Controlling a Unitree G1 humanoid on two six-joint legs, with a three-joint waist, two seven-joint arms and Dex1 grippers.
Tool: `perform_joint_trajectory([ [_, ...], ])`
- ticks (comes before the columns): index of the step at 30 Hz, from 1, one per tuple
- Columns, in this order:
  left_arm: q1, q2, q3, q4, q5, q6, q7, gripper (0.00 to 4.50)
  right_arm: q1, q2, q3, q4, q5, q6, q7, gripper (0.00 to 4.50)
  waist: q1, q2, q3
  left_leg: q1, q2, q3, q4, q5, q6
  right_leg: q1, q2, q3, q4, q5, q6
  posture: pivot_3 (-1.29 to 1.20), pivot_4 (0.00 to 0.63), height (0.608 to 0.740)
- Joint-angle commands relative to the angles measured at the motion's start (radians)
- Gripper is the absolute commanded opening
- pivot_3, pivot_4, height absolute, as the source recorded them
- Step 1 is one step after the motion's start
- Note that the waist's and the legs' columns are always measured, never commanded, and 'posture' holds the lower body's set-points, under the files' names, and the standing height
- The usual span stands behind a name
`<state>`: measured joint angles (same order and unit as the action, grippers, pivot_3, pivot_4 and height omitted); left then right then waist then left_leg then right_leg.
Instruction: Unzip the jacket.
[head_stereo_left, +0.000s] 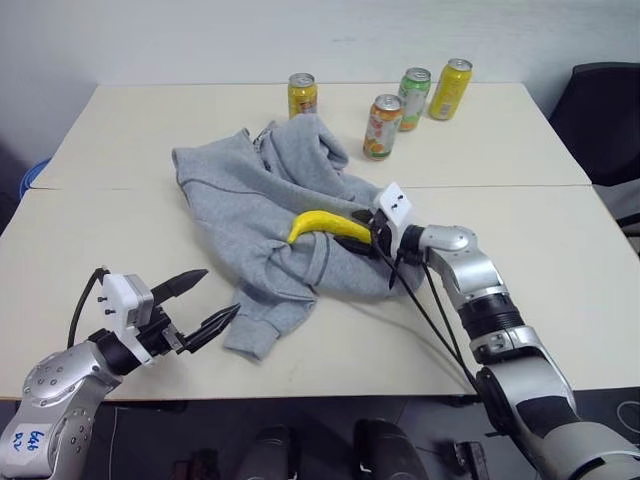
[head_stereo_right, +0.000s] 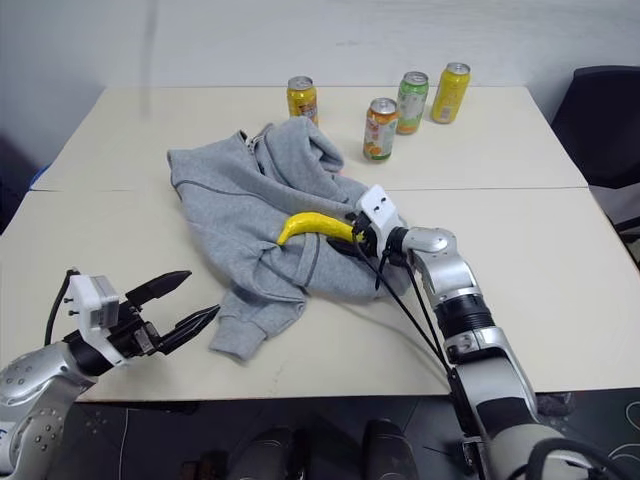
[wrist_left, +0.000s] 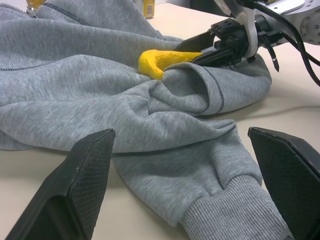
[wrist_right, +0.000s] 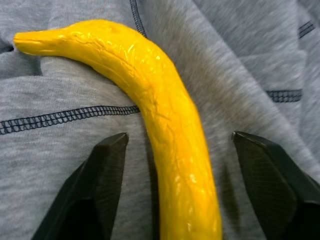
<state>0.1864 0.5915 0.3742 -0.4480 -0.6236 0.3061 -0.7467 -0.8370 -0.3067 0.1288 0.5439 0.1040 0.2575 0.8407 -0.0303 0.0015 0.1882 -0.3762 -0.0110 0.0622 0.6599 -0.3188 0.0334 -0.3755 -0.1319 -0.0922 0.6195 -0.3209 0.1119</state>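
Jacket (head_stereo_left: 260, 200): grey fleece, lying crumpled on the table (head_stereo_left: 560, 250), directly ahead of the right gripper (wrist_right: 170, 150) and just beyond the left gripper (head_stereo_left: 200, 300); one ribbed cuff (wrist_left: 235, 215) lies just beyond the left fingertips.

Banana (head_stereo_left: 325, 225): yellow, resting on the jacket folds; its near end runs between the right fingers (wrist_right: 105, 170), which stand apart on either side without pinching it.

Right gripper: jaws parted, holding nothing as far as can be seen.

Left gripper: jaws wide, empty, hovering near the table edge short of the cuff.

Cans (head_stereo_left: 385, 125): four, well beyond the jacket.

Progress: judged not begun. Zip and puller not identifiable among the folds; banana still on the cloth. Remaining: clear the banana, find the puller, draw it down.
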Motion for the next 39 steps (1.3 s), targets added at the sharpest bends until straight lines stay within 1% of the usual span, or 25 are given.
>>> perform_joint_trajectory([
  [1,0.009,-0.005,0.009,-0.049,-0.005,-0.006,0.016,4.5,-0.01,0.002,-0.012,-0.038,0.027,0.032,0.025,2.24,0.0,0.0,0.0,0.0,0.0,0.0,0.0,0.0,0.0,0.0,0.0,0.0,0.0,0.0,0.0,0.0,0.15,0.74],
  [2,0.009,-0.006,0.007,-0.053,-0.005,-0.004,0.02,4.5,-0.008,0.0,-0.02,-0.052,0.043,0.022,0.047,1.95,0.0,0.0,0.0,0.0,0.0,0.0,0.0,0.0,0.0,0.0,0.0,0.0,0.0,0.0,0.0,0.0,0.15,0.74],
  [4,0.011,-0.007,0.003,-0.059,-0.005,-0.002,0.027,4.5,0.01,-0.009,-0.048,-0.111,0.114,0.014,0.136,1.27,0.0,0.0,0.0,0.0,0.0,0.0,0.0,0.0,0.0,0.0,0.0,0.0,0.0,0.0,0.0,0.0,0.15,0.74],
  [5,0.011,-0.007,0.002,-0.061,-0.005,-0.002,0.029,4.5,0.018,-0.015,-0.058,-0.135,0.141,0.017,0.169,0.86,0.0,0.0,0.0,0.0,0.0,0.0,0.0,0.0,0.0,0.0,0.0,0.0,0.0,0.0,0.0,0.0,0.15,0.74],
  [6,0.012,-0.007,0.0,-0.064,-0.004,-0.002,0.032,4.5,0.035,-0.03,-0.078,-0.18,0.188,0.014,0.224,0.71,0.0,0.0,0.0,0.0,0.0,0.0,0.0,0.0,0.0,0.0,0.0,0.0,0.0,0.0,0.0,0.0,0.15,0.74],
  [7,0.012,-0.007,-0.001,-0.067,-0.004,-0.002,0.035,4.5,0.05,-0.055,-0.119,-0.227,0.246,0.038,0.261,0.71,0.002,0.0,0.0,0.0,0.0,0.0,0.0,0.0,0.0,0.0,0.0,0.0,0.0,0.0,0.0,0.0,0.15,0.74],
  [9,0.012,-0.008,-0.001,-0.07,-0.003,-0.003,0.041,4.5,0.069,-0.104,-0.199,-0.287,0.327,0.074,0.283,0.71,0.007,0.0,0.0,-0.001,0.0,-0.001,0.0,0.0,0.0,0.0,0.0,0.0,-0.001,0.0,0.0,0.0,0.15,0.74],
  [12,0.019,-0.007,0.003,-0.072,0.007,-0.009,0.048,4.5,0.071,-0.198,-0.327,-0.28,0.382,0.107,0.23,0.71,0.012,0.0,0.0,-0.001,0.0,-0.001,0.001,-0.001,0.001,0.001,-0.001,0.0,-0.002,0.0,0.0,0.0,0.15,0.74],
  [14,0.024,-0.006,0.006,-0.068,0.024,-0.021,0.053,4.5,0.07,-0.24,-0.372,-0.259,0.386,0.114,0.187,0.71,0.013,0.0,0.0,-0.001,0.0,-0.001,0.001,-0.002,0.001,0.001,-0.001,0.0,-0.003,0.0,0.0,0.0,0.15,0.74],
  [16,0.006,-0.007,0.005,-0.053,0.036,-0.028,0.065,4.5,0.082,-0.325,-0.382,-0.148,0.258,0.043,0.058,0.71,0.01,0.0,0.0,-0.001,0.0,0.0,0.001,-0.002,0.001,0.001,0.0,0.0,-0.004,0.0,0.0,0.0,0.15,0.74],
  [18,-0.013,-0.008,-0.003,-0.042,0.042,-0.028,0.071,4.5,0.083,-0.394,-0.375,-0.007,0.131,-0.041,-0.101,0.71,0.005,0.0,0.0,-0.001,0.0,0.001,0.001,-0.002,0.001,0.001,0.0,0.0,-0.004,0.0,0.0,0.0,0.15,0.74],
  [20,-0.029,-0.008,-0.014,-0.035,0.049,-0.026,0.07,4.5,0.049,-0.42,-0.388,0.148,0.072,-0.093,-0.263,0.71,0.005,0.0,0.0,-0.001,0.0,0.002,0.001,-0.002,0.001,0.001,0.0,0.0,-0.004,0.0,0.0,0.0,0.15,0.74],
  [21,-0.038,-0.005,-0.021,-0.029,0.052,-0.025,0.065,4.5,0.031,-0.432,-0.38,0.223,0.041,-0.123,-0.313,0.71,0.003,0.0,0.0,-0.001,0.0,0.002,0.001,-0.001,0.001,0.001,0.0,0.0,-0.004,0.0,0.0,0.0,0.15,0.74],
  [25,-0.082,0.009,-0.044,0.002,0.066,-0.027,0.051,4.5,-0.033,-0.442,-0.336,0.428,-0.046,-0.198,-0.414,0.71,-0.006,0.002,0.001,-0.001,0.001,0.004,0.001,-0.001,0.001,0.0,0.002,0.0,-0.004,0.0,0.0,0.0,0.15,0.74],
  [28,-0.125,0.018,-0.06,0.026,0.075,-0.022,0.042,4.5,-0.064,-0.442,-0.333,0.554,-0.066,-0.235,-0.454,0.71,-0.005,0.003,0.002,-0.001,0.002,0.005,0.001,0.0,0.0,0.0,0.003,-0.002,-0.003,0.0,0.0,0.0,0.15,0.74],
  [30,-0.147,0.022,-0.065,0.039,0.077,-0.017,0.04,4.5,-0.071,-0.443,-0.336,0.595,-0.074,-0.281,-0.477,0.71,-0.001,0.003,0.002,-0.001,0.002,0.005,0.001,0.0,0.0,0.0,0.003,-0.003,-0.003,0.0,0.0,0.0,0.15,0.74],
  [32,-0.169,0.028,-0.07,0.055,0.088,-0.015,0.04,4.5,-0.067,-0.449,-0.323,0.601,-0.088,-0.323,-0.457,1.42,0.002,0.003,0.002,-0.001,0.002,0.005,0.001,0.0,0.0,0.0,0.003,-0.003,-0.004,0.0,0.0,0.0,0.15,0.74],
  [33,-0.177,0.032,-0.071,0.062,0.09,-0.015,0.037,4.5,-0.065,-0.451,-0.322,0.595,-0.089,-0.347,-0.447,1.67,0.003,0.003,0.002,-0.002,0.002,0.005,0.001,0.0,0.0,0.0,0.003,-0.003,-0.004,0.0,0.0,0.0,0.15,0.74],
  [35,-0.197,0.036,-0.067,0.074,0.089,-0.013,0.04,4.5,-0.058,-0.452,-0.33,0.557,-0.072,-0.4,-0.395,2.33,0.003,0.003,0.002,-0.002,0.002,0.005,0.002,0.0,0.0,0.0,0.003,-0.003,-0.004,0.0,0.0,0.0,0.15,0.74],
  [38,-0.212,0.058,-0.044,0.107,0.108,-0.03,0.035,4.5,-0.022,-0.437,-0.347,0.424,-0.004,-0.531,-0.221,3.41,0.003,0.003,0.002,-0.002,0.002,0.004,0.002,0.0,0.0,0.001,0.003,-0.004,-0.003,0.0,0.0,0.0,0.15,0.74],
  [39,-0.212,0.069,-0.034,0.121,0.115,-0.035,0.032,4.5,-0.005,-0.426,-0.353,0.365,0.032,-0.548,-0.153,3.72,0.003,0.003,0.002,-0.002,0.002,0.003,0.002,0.0,0.0,0.001,0.003,-0.004,-0.003,0.0,0.0,0.0,0.15,0.74],
])
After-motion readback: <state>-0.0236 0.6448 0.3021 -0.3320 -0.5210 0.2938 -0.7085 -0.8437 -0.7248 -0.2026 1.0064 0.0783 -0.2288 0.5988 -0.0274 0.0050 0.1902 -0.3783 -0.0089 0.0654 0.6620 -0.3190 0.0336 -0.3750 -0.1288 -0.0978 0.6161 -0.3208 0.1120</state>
